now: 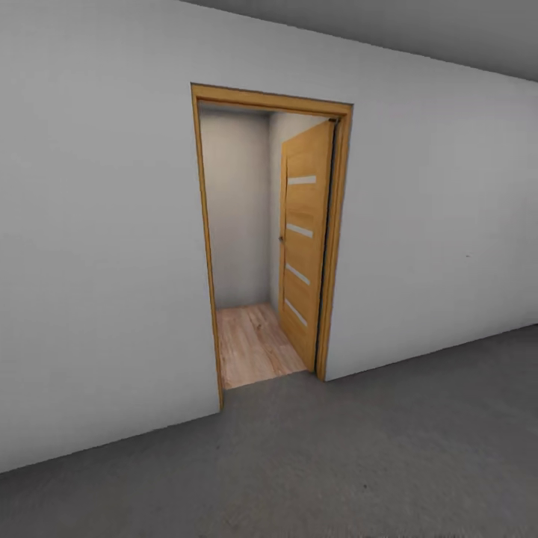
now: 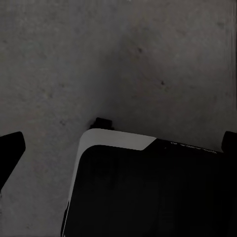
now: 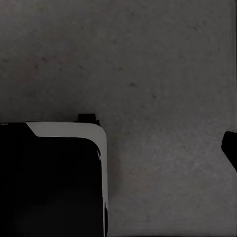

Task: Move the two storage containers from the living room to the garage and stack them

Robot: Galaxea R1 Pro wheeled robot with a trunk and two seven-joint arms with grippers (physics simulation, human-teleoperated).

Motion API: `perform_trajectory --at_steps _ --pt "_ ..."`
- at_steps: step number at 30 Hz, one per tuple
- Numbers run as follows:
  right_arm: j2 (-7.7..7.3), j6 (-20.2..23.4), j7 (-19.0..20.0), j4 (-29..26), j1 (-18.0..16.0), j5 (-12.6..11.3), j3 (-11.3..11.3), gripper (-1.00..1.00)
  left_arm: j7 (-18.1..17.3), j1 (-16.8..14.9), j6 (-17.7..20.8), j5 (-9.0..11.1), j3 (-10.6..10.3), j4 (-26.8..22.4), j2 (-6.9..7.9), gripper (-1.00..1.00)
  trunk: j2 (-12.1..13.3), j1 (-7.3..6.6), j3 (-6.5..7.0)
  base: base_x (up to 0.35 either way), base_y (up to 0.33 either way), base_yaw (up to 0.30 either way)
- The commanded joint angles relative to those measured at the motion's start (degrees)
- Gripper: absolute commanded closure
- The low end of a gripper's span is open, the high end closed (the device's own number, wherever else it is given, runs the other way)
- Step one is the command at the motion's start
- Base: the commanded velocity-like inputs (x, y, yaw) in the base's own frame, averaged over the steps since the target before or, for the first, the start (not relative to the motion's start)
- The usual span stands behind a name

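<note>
One doorway [image 1: 258, 246]: wood frame, door [image 1: 305, 243] open inward
Floor [image 1: 359, 448]: grey concrete
Writing: none legible
Left gripper [image 2: 118, 143]: jaws apart, empty
Right gripper: jaw state cannot be told

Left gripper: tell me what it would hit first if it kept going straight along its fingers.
Most likely the dark grey concrete floor. The left wrist view looks past the left gripper straight onto it, with the robot's black-and-white base off to one side. Depth is unclear.
</note>
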Motion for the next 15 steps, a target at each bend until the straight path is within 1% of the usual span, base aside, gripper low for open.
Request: perform_trajectory --at_steps 1,15 --pt "0.05 -0.3 0.0 0.2 -0.1 -0.6 0.5 -1.00 0.1 0.0 0.0 0.3 0.2 0.0 -0.01 -1.00 0.0 0.02 -0.02 0.000 0.000 -0.287" --pt "-0.27 -0.1 0.0 0.2 -0.1 -0.6 0.5 -1.00 0.1 0.0 0.0 0.3 0.2 0.0 -0.02 -1.00 0.0 0.02 -0.02 0.000 0.000 -0.287"
